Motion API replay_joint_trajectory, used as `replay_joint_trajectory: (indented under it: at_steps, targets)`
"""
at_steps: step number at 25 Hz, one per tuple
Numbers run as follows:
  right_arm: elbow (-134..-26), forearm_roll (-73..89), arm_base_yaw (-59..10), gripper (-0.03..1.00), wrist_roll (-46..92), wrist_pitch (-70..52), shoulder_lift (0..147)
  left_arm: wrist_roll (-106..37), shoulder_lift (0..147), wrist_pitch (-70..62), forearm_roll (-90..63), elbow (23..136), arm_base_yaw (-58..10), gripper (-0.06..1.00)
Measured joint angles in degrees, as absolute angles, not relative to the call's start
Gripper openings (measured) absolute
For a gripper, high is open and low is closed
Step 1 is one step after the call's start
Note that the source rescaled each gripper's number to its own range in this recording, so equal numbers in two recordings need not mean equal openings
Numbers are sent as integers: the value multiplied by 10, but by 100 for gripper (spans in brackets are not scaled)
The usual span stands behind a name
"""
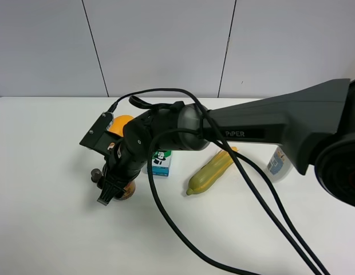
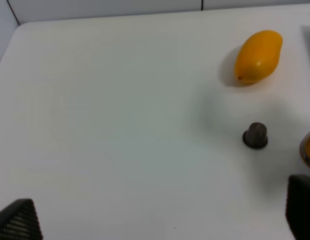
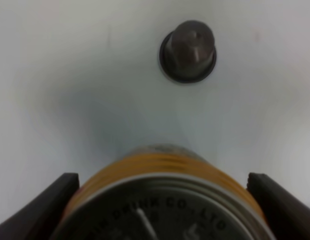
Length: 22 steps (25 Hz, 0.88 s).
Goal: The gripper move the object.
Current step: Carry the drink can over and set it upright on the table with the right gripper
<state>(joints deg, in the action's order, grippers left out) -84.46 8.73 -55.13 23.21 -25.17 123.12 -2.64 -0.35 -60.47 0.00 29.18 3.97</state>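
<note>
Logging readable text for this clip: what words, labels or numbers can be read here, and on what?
"PiPER": on the arm.
"DRINK CO., LTD": on the can lid, partly cut off by the frame.
Labels on the carton and the bottle: too small to read.
</note>
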Motion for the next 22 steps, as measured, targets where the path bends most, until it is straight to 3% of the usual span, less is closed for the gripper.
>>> replay_joint_trajectory:
  at_steps: [22]
  targets:
    - [-845,88,-551,1,232,-229,1262,-26,-3,-605,0,292,40,100]
